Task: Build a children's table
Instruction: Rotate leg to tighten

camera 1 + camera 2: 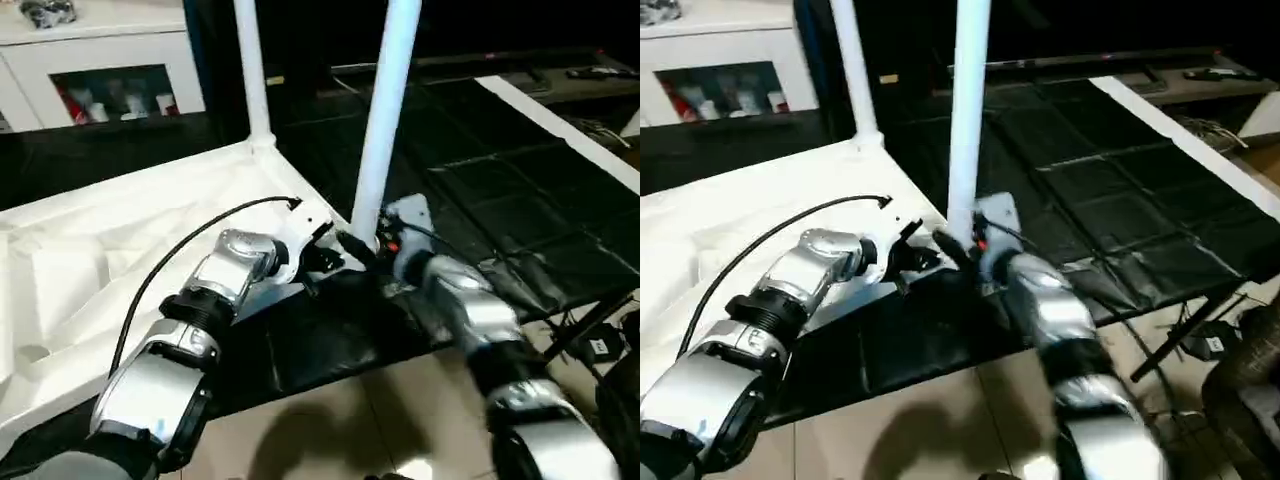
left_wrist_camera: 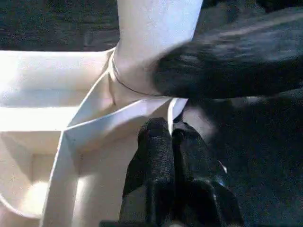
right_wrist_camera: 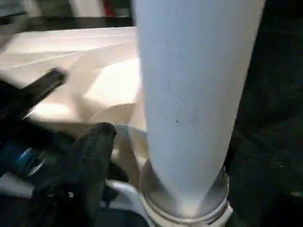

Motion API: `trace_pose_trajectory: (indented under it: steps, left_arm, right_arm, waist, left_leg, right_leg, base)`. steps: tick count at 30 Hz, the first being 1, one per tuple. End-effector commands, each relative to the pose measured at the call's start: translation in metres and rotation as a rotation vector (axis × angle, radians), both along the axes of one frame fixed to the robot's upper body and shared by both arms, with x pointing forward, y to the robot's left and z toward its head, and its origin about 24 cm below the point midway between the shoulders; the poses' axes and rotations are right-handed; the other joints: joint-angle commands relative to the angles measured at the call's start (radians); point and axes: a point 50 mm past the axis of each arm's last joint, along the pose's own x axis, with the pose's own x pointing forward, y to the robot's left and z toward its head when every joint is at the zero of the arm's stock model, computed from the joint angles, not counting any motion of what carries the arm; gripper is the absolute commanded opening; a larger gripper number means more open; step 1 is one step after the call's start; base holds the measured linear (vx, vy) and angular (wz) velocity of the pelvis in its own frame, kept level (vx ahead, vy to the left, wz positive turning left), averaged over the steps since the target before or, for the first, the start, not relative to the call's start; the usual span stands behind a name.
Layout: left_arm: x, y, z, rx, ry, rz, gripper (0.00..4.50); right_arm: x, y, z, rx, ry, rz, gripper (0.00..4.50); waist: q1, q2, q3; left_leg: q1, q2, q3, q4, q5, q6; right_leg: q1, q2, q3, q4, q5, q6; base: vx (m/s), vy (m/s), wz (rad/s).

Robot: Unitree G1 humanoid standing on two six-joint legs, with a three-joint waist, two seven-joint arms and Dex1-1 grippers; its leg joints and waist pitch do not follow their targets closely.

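The children's table lies upside down: its white ribbed tabletop [image 1: 120,250] rests on a black-covered surface. Two white legs stand upright in its corner sockets, one at the far corner [image 1: 250,70] and one at the near right corner [image 1: 385,110]. My left gripper [image 2: 170,135] is shut, pinching the tabletop's thin rim right beside the near leg's socket [image 2: 137,75]. My right gripper [image 1: 365,240] stands at the base of that near leg [image 3: 189,94]. It is open, and its visible finger [image 3: 90,156] is apart from the tube.
A white glass-door cabinet [image 1: 100,70] stands at the back left. Black padded covering [image 1: 500,180] spreads to the right, crossed by a white strip [image 1: 560,125]. The work surface's front edge drops to a tiled floor [image 1: 350,420]. Cables and a stand [image 1: 590,330] sit at the lower right.
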Motion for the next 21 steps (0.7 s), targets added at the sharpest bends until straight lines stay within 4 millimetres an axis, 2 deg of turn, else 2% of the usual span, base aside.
trace_pose_trajectory:
  steps: [1, 6, 8, 10, 14, 15, 17, 19, 21]
  left_arm:
    - [-0.004, 0.001, 0.004, 0.038, -0.019, -0.134, 0.0]
    - [-0.011, 0.008, 0.003, 0.099, 0.008, -0.29, 0.0]
    - [-0.014, 0.011, 0.004, 0.125, 0.024, -0.376, 0.0]
    - [-0.016, 0.011, 0.005, 0.134, 0.03, -0.416, 0.0]
    - [-0.026, 0.013, 0.007, 0.15, 0.075, -0.591, 0.0]
    - [-0.026, 0.013, 0.007, 0.15, 0.075, -0.591, 0.0]
    - [-0.033, 0.014, 0.006, 0.174, 0.107, -0.685, 0.0]
    - [-0.034, 0.013, 0.006, 0.18, 0.109, -0.701, 0.0]
    - [-0.035, 0.011, 0.006, 0.185, 0.111, -0.723, 0.0]
  right_arm:
    - [-0.007, -0.004, 0.009, -0.002, -0.035, 0.165, 4.02]
    - [-0.017, -0.027, 0.017, -0.047, -0.009, 0.328, 4.34]
    - [-0.021, -0.035, 0.02, -0.068, 0.01, 0.402, 4.44]
    - [-0.023, -0.038, 0.021, -0.091, 0.017, 0.438, 4.44]
    - [-0.028, -0.046, 0.025, -0.139, 0.038, 0.554, 4.44]
    - [-0.028, -0.046, 0.025, -0.139, 0.038, 0.554, 4.44]
    - [-0.031, -0.046, 0.028, -0.134, 0.06, 0.624, 4.44]
    - [-0.032, -0.045, 0.028, -0.133, 0.069, 0.647, 4.44]
    - [-0.032, -0.043, 0.027, -0.139, 0.078, 0.673, 4.28]
  waist:
    - [0.008, -0.008, -0.076]
    - [0.019, -0.008, -0.069]
    - [0.026, -0.007, -0.071]
    - [0.038, -0.005, -0.073]
    - [0.047, -0.005, -0.075]
    - [0.05, -0.006, -0.076]
    - [0.055, -0.009, -0.076]
    - [0.058, -0.006, -0.074]
    - [0.059, -0.009, -0.073]
  left_leg:
    - [-0.006, -0.011, 0.025, -0.059, -0.11, 0.124]
    - [-0.001, -0.007, 0.026, -0.063, -0.157, 0.105]
    - [-0.001, -0.005, 0.026, -0.063, -0.149, 0.098]
    - [0.001, -0.003, 0.028, -0.061, -0.134, 0.094]
    - [-0.001, -0.001, 0.028, -0.06, -0.114, 0.097]
    - [-0.001, -0.001, 0.028, -0.059, -0.111, 0.098]
    - [-0.002, -0.001, 0.028, -0.06, -0.116, 0.097]
    - [0.0, -0.001, 0.029, -0.06, -0.129, 0.093]
    - [0.0, 0.0, 0.029, -0.062, -0.14, 0.085]
  right_leg:
    - [0.083, -0.037, 0.041, -0.059, -0.101, -0.27]
    - [0.077, -0.037, 0.041, -0.07, -0.202, -0.248]
    - [0.077, -0.037, 0.041, -0.067, -0.205, -0.247]
    - [0.074, -0.038, 0.042, -0.063, -0.176, -0.255]
    - [0.076, -0.039, 0.042, -0.055, -0.129, -0.27]
    - [0.076, -0.04, 0.042, -0.052, -0.118, -0.275]
    - [0.077, -0.041, 0.041, -0.054, -0.135, -0.269]
    - [0.074, -0.04, 0.041, -0.057, -0.164, -0.263]
    - [0.074, -0.04, 0.041, -0.059, -0.188, -0.256]
  base:
    - [0.0, 0.0, 0.0]
    - [0.0, 0.0, 0.0]
    - [0.0, 0.0, 0.0]
    - [0.0, 0.0, 0.0]
    - [0.0, 0.0, 0.0]
    - [0.0, 0.0, 0.0]
    - [0.0, 0.0, 0.0]
    - [0.0, 0.0, 0.0]
    - [0.0, 0.0, 0.0]
